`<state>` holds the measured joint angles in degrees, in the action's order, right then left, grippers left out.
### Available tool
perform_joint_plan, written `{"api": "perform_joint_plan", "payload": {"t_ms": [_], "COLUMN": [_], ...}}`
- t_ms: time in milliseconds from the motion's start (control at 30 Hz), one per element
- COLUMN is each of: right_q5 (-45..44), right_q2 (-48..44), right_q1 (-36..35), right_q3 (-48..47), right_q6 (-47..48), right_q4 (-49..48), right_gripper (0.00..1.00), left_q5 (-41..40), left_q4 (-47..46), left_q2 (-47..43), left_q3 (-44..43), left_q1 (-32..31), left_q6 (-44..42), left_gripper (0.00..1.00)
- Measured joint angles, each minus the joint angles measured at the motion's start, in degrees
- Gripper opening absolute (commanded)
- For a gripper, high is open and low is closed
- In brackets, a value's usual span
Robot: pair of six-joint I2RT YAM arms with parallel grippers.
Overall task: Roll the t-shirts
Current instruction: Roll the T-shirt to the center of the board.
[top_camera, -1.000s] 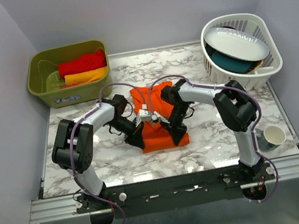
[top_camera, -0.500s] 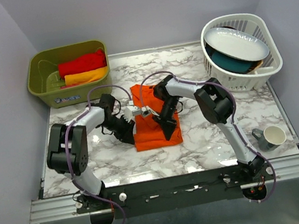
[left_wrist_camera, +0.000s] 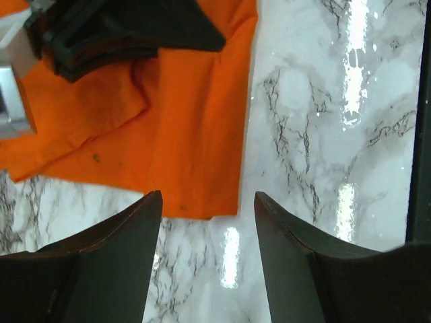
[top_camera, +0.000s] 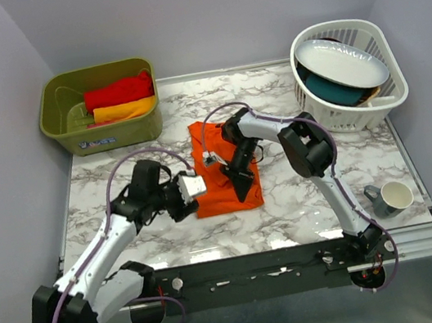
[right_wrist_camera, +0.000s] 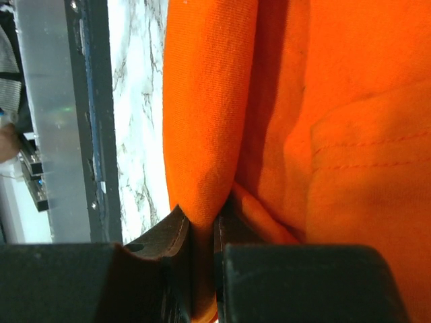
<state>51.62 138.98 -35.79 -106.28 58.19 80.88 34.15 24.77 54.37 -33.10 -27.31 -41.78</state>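
The bright orange t-shirt [top_camera: 220, 197] lies partly folded at the middle of the marble table. My right gripper [top_camera: 241, 187] sits on it, shut on a thick fold of the orange cloth [right_wrist_camera: 209, 134] that runs between its fingers [right_wrist_camera: 168, 235]. My left gripper [top_camera: 197, 187] is just off the shirt's left edge, open and holding nothing. In the left wrist view its two dark fingers [left_wrist_camera: 114, 256] frame bare marble and the shirt's near corner [left_wrist_camera: 195, 168]. A red rolled t-shirt [top_camera: 117, 91] and a yellow-orange one [top_camera: 124, 109] lie in the bin.
An olive green bin [top_camera: 57, 126] stands at the back left. At the back right a white basket [top_camera: 391, 91] holds a white plate [top_camera: 342, 62] and a teal item. A mug [top_camera: 394, 197] stands near the front right edge.
My left gripper has opened and moved slightly to the left. The right gripper shifted a little onto the shirt and stays shut on the fold.
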Motion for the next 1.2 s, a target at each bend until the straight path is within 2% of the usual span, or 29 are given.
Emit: {"api": "perform_joint_plan", "payload": {"t_ms": [233, 500, 567, 700, 800, 833, 933, 1000, 1033, 1133, 1200], "right_q5": [1.75, 4.57, 5.03, 5.66, 5.75, 5.77, 5.84, 5.86, 5.88, 6.16, 6.64], "right_q2": [-1.46, -0.63, -0.11, 0.44, 0.74, 0.85, 1.31, 1.73, 1.77, 1.81, 1.64], "right_q1": [1.53, 3.93, 4.07, 4.42, 4.55, 4.61, 4.68, 4.70, 4.70, 4.72, 4.79], "right_q3": [5.22, 7.65, 7.37, 7.21, 6.99, 6.88, 6.38, 5.97, 5.92, 5.77, 5.75], "right_q6": [-0.24, -1.64, -2.45, -3.69, -4.35, -4.55, -5.31, -5.90, -6.10, -6.78, -7.91], "right_q4": [-0.68, -0.20, 0.07, 0.28, 0.46, 0.57, 0.96, 1.33, 1.40, 2.08, 2.80], "right_gripper": [0.17, 0.17, 0.17, 0.18, 0.18, 0.19, 0.22, 0.28, 0.37, 0.54, 0.59], "left_q5": [-5.68, -12.85, -13.81, -16.85, -18.60, -19.04, -19.19, -19.15, -19.12, -17.88, -16.74], "left_q4": [-10.93, -22.18, -23.43, -27.61, -29.18, -29.49, -28.94, -27.93, -27.67, -23.85, -20.39], "left_q2": [-3.37, 4.44, 6.27, 12.11, 15.56, 16.61, 17.94, 18.18, 18.18, 18.71, 19.50], "left_q3": [11.02, 13.66, 13.66, 12.41, 11.04, 10.71, 10.16, 9.53, 9.38, 7.34, 5.25], "left_q1": [-11.13, -18.80, -19.71, -21.59, -21.90, -21.90, -21.92, -21.94, -21.94, -21.81, -21.66], "left_q6": [-5.75, -8.26, -8.68, -9.99, -11.17, -11.74, -13.18, -13.77, -14.10, -14.86, -15.23], "left_gripper": [0.69, 0.70, 0.67, 0.52, 0.34, 0.24, 0.12, 0.08, 0.05, 0.00, 0.00]}}
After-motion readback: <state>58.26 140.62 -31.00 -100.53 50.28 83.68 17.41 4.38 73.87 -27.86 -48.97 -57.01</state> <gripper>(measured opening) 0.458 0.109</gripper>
